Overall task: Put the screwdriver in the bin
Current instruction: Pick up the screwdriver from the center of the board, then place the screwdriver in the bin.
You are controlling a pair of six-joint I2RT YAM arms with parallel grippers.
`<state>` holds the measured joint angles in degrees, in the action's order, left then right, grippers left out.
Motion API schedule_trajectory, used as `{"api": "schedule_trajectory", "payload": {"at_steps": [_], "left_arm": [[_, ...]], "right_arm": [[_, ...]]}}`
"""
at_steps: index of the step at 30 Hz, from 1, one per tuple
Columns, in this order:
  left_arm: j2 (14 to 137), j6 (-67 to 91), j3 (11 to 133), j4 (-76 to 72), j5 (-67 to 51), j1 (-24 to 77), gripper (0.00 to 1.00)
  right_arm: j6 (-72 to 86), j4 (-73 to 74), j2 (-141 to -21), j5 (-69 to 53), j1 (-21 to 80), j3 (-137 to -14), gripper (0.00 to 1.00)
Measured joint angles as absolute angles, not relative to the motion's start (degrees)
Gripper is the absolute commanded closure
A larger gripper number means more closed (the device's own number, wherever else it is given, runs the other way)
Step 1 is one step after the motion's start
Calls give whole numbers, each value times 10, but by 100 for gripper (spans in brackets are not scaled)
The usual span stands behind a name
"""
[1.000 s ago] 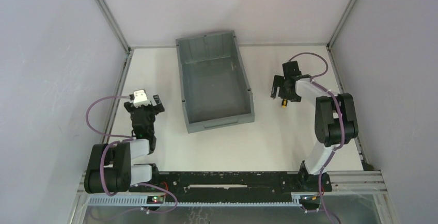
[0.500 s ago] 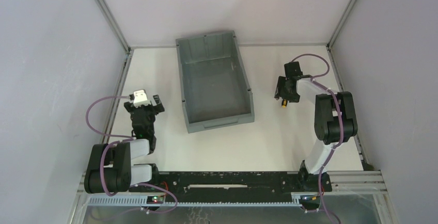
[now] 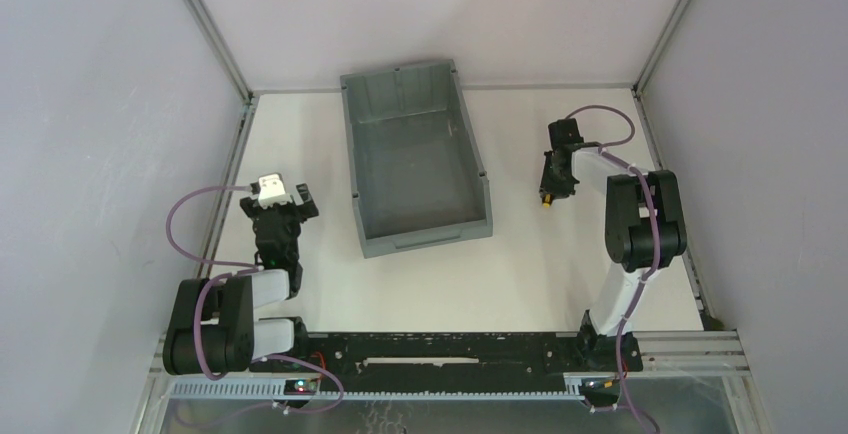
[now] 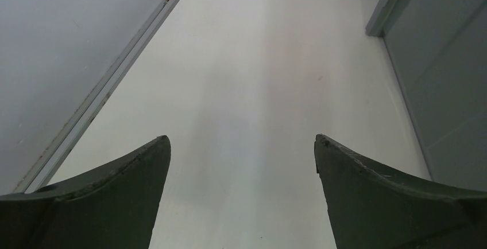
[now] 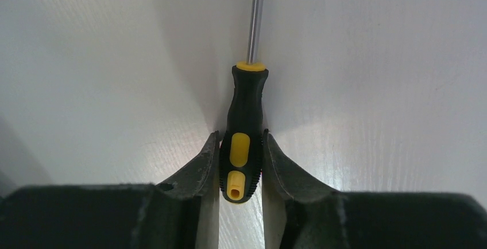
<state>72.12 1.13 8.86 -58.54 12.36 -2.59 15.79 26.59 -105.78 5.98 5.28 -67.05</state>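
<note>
From above: the screwdriver [image 3: 546, 200] lies on the surface [image 3: 520, 264] just right of the bin [image 3: 425, 238], w/ the right jaws down on it. Only an orange-yellow end shows. The left jaws sit well left of the bin, spread, holding nothing.

Left wrist: jaws wide apart over bare surface [image 4: 241, 59]. The bin [image 4: 448, 88] shows as a grey wall at the right edge. No screwdriver in this view.

Right wrist: jaws pinching the screwdriver [image 5: 246, 102] at the butt end of its handle, both sides touching. Handle is black w/ yellow inserts & a yellow collar. The thin metal shaft runs away from the wrist, apparently flat on the surface, tip out of frame.

Step in hand, I'd say: securing the grasp before the lift. The grip is far back, so the shaft end may droop or swing. Squeeze firmly, lift straight up, clear the bin's tall wall, and let go well inside, not over the rim.
</note>
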Motion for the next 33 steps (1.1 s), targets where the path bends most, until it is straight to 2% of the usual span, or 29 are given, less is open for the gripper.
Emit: {"api": "schedule_trajectory", "payload": {"at_steps": [7, 18, 26, 33], "left_arm": [[721, 11, 89, -585, 124, -26, 0], [721, 11, 89, -585, 124, -26, 0], [721, 11, 89, -585, 124, -26, 0], [721, 11, 89, -585, 124, -26, 0]], "right_arm": [[157, 290, -1034, 77, 58, -670, 83], [152, 330, -818, 83, 61, -673, 86], [149, 397, -684, 83, 69, -746, 90], [149, 459, -620, 88, 86, -826, 92]]}}
